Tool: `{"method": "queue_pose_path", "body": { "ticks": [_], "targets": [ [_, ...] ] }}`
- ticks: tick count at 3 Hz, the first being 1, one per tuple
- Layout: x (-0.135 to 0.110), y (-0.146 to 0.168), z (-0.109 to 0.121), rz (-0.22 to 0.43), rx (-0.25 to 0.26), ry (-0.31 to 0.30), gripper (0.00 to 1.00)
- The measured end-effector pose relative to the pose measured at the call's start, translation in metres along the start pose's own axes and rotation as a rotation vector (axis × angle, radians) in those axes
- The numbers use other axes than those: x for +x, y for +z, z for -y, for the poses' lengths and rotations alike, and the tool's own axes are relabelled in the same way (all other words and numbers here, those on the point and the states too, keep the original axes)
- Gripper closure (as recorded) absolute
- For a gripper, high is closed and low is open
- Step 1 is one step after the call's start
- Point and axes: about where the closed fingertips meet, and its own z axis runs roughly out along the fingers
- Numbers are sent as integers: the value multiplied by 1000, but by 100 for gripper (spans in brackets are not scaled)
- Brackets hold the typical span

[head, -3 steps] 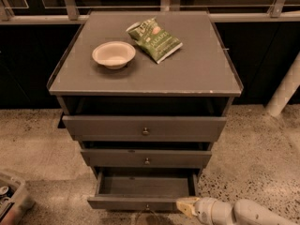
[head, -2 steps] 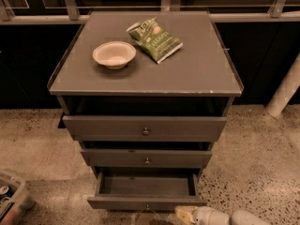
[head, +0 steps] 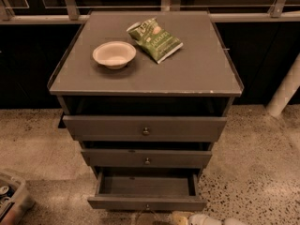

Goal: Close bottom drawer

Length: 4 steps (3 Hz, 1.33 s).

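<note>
The task is judged not yet done: the bottom drawer (head: 146, 202), at the lower centre of the frame, is seen pulled out of the table (head: 201, 69) with its inside exposed, so the whole push inward is left. The claw (head: 180, 217) is found at the bottom edge, just below and right of the drawer's front panel, and whether it is spread or pressed together cannot be told. Pale lettering is seen on the green chip bag (head: 157, 40) beside the white bowl (head: 114, 54), but no brand can be read.
</note>
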Motion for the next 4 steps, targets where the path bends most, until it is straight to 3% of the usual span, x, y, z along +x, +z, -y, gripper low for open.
{"method": "queue_pose_path", "body": {
  "ticks": [1,3,4],
  "targets": [
    [-10,42,40,-20,26,-12,100],
    [-12,52,44,-29,1,-6,100],
    [-13,67,61,-37,-20,26,100]
  ]
}}
